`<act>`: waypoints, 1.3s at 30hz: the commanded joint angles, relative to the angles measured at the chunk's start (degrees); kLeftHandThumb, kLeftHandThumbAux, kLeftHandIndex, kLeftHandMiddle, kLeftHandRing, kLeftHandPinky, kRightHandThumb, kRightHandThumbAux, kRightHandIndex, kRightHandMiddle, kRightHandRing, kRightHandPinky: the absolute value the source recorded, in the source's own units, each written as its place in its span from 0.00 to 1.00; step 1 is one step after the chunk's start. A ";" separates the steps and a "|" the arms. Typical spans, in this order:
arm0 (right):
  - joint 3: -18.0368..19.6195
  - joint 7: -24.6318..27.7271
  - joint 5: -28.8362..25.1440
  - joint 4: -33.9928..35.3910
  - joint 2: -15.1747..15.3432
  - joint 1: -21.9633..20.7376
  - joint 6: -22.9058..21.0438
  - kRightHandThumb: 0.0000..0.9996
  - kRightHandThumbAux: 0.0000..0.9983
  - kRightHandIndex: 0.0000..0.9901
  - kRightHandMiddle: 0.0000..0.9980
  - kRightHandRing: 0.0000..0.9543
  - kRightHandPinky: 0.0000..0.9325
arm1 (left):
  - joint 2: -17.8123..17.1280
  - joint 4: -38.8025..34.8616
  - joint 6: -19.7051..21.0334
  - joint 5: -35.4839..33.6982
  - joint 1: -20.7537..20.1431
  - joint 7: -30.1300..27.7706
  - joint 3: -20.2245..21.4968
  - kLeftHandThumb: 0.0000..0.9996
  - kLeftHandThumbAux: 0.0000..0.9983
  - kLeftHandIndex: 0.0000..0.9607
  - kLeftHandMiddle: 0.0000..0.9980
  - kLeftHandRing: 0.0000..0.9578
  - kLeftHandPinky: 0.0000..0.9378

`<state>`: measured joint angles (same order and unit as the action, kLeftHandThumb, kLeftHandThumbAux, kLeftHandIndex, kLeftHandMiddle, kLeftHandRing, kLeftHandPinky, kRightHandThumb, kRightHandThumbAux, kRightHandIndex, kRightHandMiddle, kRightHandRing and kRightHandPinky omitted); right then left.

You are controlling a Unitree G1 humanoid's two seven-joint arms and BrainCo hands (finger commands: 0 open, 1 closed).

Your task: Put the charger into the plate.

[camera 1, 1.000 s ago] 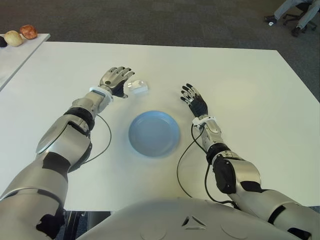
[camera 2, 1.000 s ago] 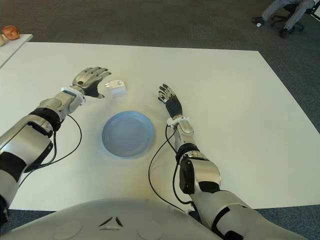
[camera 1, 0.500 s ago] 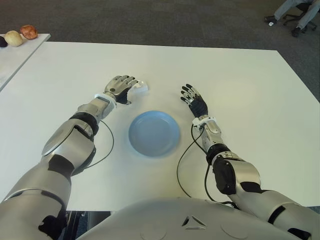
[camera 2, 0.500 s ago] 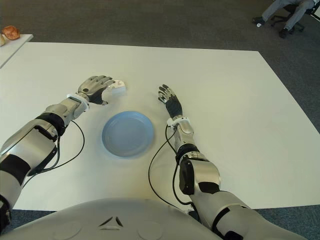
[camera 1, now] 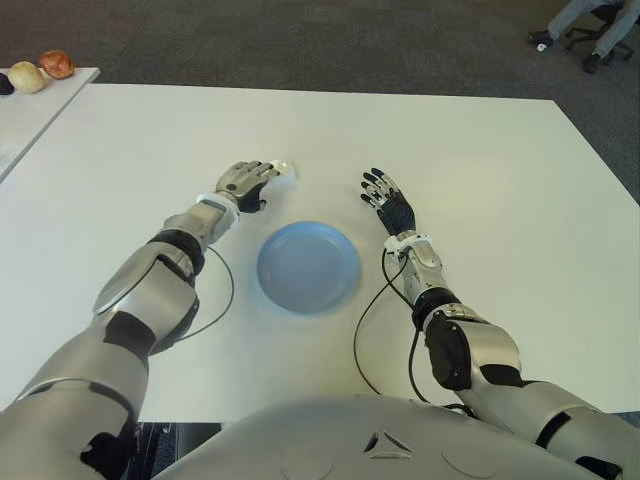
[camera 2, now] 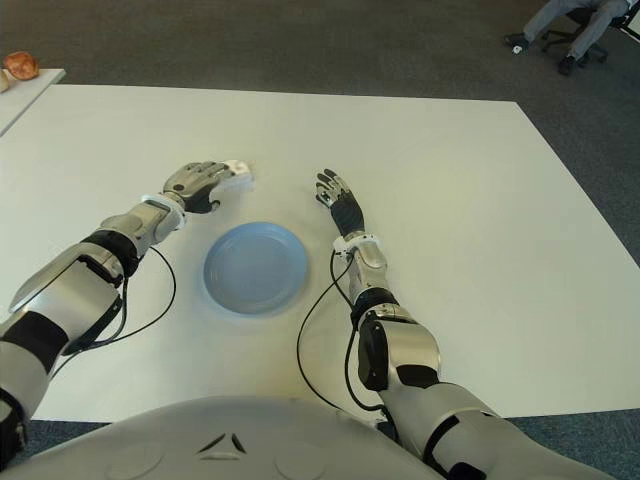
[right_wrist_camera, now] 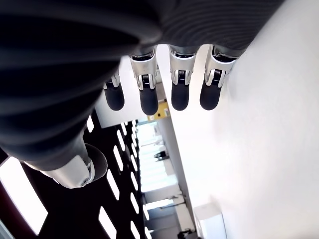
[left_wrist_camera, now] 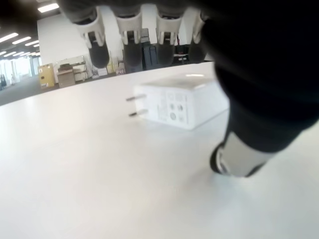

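Far to the left of both hands, a side table (camera 1: 40, 100) carried three small round items (camera 1: 40, 72), one dark, one pale and one reddish, too small to name. On the white table (camera 1: 500, 180) the left hand (camera 1: 248, 181) reached forward with its palm down, its fingers (left_wrist_camera: 131, 31) extended and only loosely bent over the white charger (left_wrist_camera: 185, 101), which lay flat on the tabletop under and just ahead of the fingertips. In the left wrist view the charger's two metal prongs (left_wrist_camera: 137, 105) pointed sideways, the four fingers hung above the block without closing on it, and the thumb (left_wrist_camera: 238, 157) tip came down to the table close beside it; whether the thumb touched the block could not be told. The charger was not grasped and stood outside the plate. The round blue plate (camera 1: 308, 266) sat just behind and to the right of the left hand, nearer the robot's body, between the two forearms, and it held nothing. A black cable (camera 1: 214, 285) looped on the table beside the left forearm. To the right of the plate, the right hand (camera 1: 388, 203) was held on edge above the table, palm facing left, with its fingers (right_wrist_camera: 179, 84) spread and straight, holding nothing. A second black cable (camera 1: 365, 320) curved beside the right forearm. In the far right corner of the carpeted floor (camera 1: 300, 40), a person's legs (camera 1: 590, 14) and an office chair base (camera 1: 598, 45) were visible.
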<state>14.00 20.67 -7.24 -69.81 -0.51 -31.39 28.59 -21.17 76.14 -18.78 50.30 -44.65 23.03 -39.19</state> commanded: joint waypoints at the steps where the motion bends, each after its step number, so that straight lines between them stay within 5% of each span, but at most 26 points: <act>1: -0.09 -0.16 -0.03 -3.20 -1.10 5.61 -3.80 0.05 0.62 0.10 0.14 0.09 0.07 | 0.82 0.79 0.31 -0.86 2.10 -2.03 0.15 0.00 0.72 0.00 0.00 0.00 0.03; 31: -0.51 -0.02 0.15 -1.92 -1.56 6.70 -2.95 0.02 0.62 0.09 0.12 0.08 0.07 | 0.63 1.41 1.26 -1.05 5.47 -2.14 -1.31 0.00 0.68 0.00 0.01 0.00 0.03; 39: -0.66 -0.55 0.27 -1.71 -1.82 6.79 -3.22 0.00 0.62 0.08 0.12 0.08 0.06 | -1.29 1.43 0.83 3.57 6.46 0.19 -6.59 0.00 0.73 0.00 0.01 0.00 0.03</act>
<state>13.72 21.26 -7.21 -68.30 -1.62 -29.72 29.53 -21.76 75.92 -17.60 49.74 -42.56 24.93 -41.93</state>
